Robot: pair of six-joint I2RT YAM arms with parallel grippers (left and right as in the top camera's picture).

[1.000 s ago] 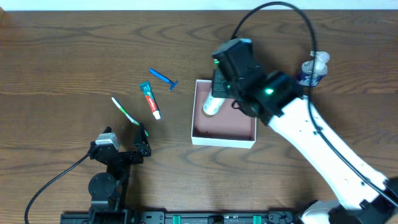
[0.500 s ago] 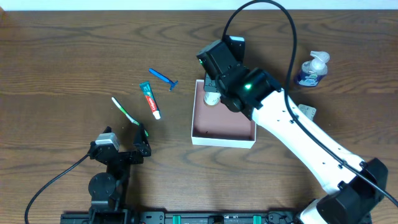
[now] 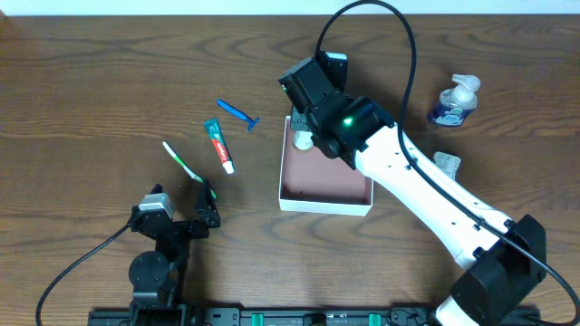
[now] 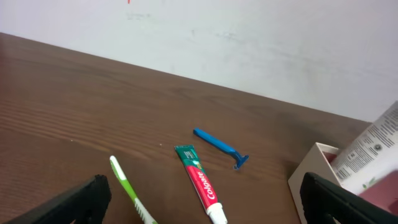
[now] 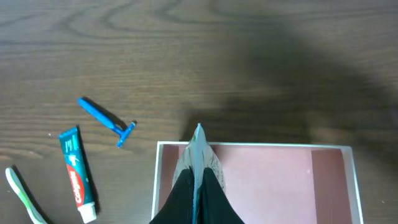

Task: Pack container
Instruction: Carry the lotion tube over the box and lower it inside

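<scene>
**Container:** shallow square cardboard box (image 3: 326, 206), white walls, pinkish-brown floor. It sits mid-table, to the right of the loose toiletries.

**Right gripper** (image 5: 198, 180): jaws almost closed, pinching the flat crimped end of a white printed squeeze tube (image 4: 372, 149). The tube hangs tilted over the box's far-left corner, probably so it lands inside the rim.

**Left gripper** (image 3: 207, 199): jaws spread wide and empty, parked near the green-and-white toothbrush (image 4: 127, 190).

**Unpacked:** green-and-red toothpaste tube (image 4: 200, 183) and blue plastic razor (image 4: 221, 148).

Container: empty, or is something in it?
Not empty. A white tube, pinched in the right pincer, dips inside the container at its far-left corner; the remaining floor is bare. Cannot tell whether it touches the floor.
</scene>
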